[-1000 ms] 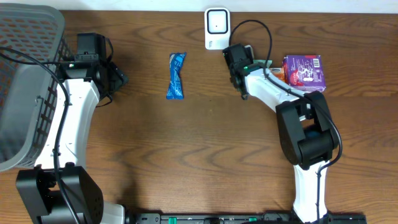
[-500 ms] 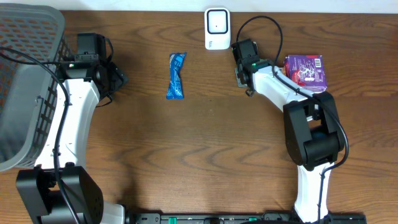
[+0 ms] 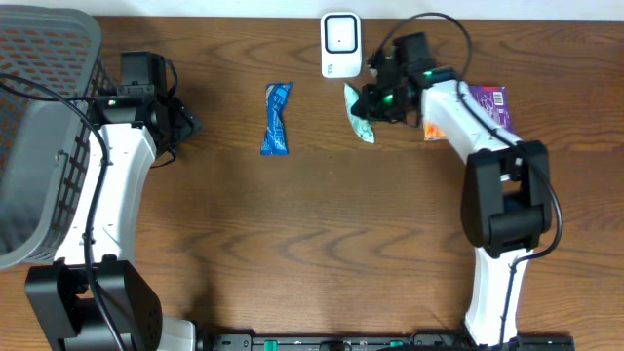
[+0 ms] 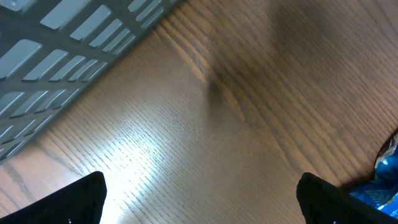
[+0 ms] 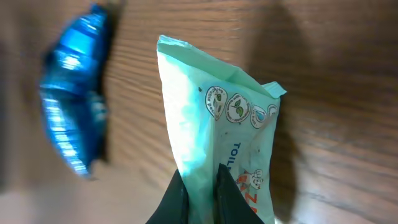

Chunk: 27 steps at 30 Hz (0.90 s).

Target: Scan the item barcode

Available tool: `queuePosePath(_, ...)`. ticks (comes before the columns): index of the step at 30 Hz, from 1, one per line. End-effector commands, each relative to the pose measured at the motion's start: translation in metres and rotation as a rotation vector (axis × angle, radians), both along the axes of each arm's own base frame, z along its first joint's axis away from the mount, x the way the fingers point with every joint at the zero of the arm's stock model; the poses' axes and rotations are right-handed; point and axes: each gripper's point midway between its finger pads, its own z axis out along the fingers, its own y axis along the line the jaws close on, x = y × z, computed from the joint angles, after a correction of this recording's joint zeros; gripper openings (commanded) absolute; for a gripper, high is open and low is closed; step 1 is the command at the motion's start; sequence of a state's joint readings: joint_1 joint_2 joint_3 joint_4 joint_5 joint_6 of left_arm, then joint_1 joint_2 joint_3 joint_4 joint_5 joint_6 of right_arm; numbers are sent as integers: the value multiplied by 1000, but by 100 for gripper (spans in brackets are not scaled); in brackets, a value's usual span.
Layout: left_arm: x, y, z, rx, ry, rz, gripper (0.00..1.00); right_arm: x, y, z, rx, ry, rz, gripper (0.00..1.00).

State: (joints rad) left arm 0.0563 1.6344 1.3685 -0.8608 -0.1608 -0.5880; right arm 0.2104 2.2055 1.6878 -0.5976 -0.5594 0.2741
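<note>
The pale green soft plastic packet is now hanging in the air just below the white box-shaped barcode scanner, while a second ago it was partly showing beside the right gripper in the overhead view. The right gripper is pinching the packet at one end, with its jaws pressed together on the thin film, as the right wrist view is showing. The right arm has shifted right, over the purple cardboard box, with its gripper turned to point left, so I judge that the pick is done and the presenting of the barcode is beginning. The blue foil wrapper is lying untouched on the brown wooden table. The left gripper is waiting near the grey plastic basket, jaws spread wide and holding nothing.
</note>
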Motion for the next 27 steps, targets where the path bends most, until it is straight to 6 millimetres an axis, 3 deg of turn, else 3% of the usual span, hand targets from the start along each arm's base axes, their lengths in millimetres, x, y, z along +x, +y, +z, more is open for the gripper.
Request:
queuePosePath(1,-1,3,-1,7,4,17,98,-7,5,14,235,119,-26,1)
queuePosePath(10,-1,3,-1,7,4,17,98,-17,-22,-25,365,252,-196,1)
queuePosePath(12,-1,3,-1,7,4,17,98,-21,-28,-37,328,261,-223,1)
queuePosePath(17,-1,3,-1,7,4,17,98,-22,-55,-60,120,248,-290,12)
queuePosePath(21,-1,3,-1,7,4,17,98,-16,-78,-46,-60,201,-290,26)
queuePosePath(25,-1,3,-1,7,4,17,98,-11,-105,-13,-282,151,-290,31)
queuePosePath(27,-1,3,-1,7,4,17,98,-8,-108,2,-336,124,-266,33)
